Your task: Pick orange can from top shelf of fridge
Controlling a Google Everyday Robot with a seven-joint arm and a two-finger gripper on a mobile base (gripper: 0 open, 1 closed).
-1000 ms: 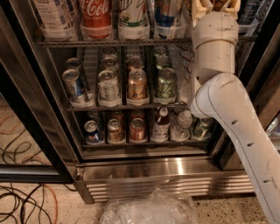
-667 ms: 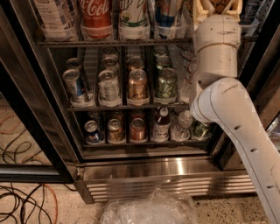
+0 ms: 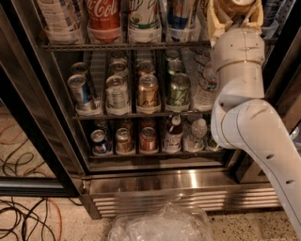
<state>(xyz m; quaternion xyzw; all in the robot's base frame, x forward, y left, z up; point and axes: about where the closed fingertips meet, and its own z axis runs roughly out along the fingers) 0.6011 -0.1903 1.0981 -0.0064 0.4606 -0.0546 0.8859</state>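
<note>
The fridge (image 3: 178, 182) stands open in front of me, with wire racks full of cans and bottles. The top shelf (image 3: 141, 46) runs across the upper edge of the view. At its right end, my gripper (image 3: 235, 16) reaches in, its tan fingers (image 3: 214, 21) on either side of the orange can (image 3: 234, 6). Only the can's copper-coloured side and part of its silver lid show; the rest is cut off by the frame. The white arm (image 3: 237, 80) comes up from the lower right and hides the shelves' right ends.
A red Coca-Cola can (image 3: 103, 14) and other drinks stand left of the gripper on the top shelf. The two lower racks hold several cans and bottles. A crumpled clear plastic bag (image 3: 160, 226) lies on the floor in front. Cables (image 3: 23, 221) lie at lower left.
The arm and gripper have shifted slightly to the right at the top shelf's right end. The other cans and bottles have not moved.
</note>
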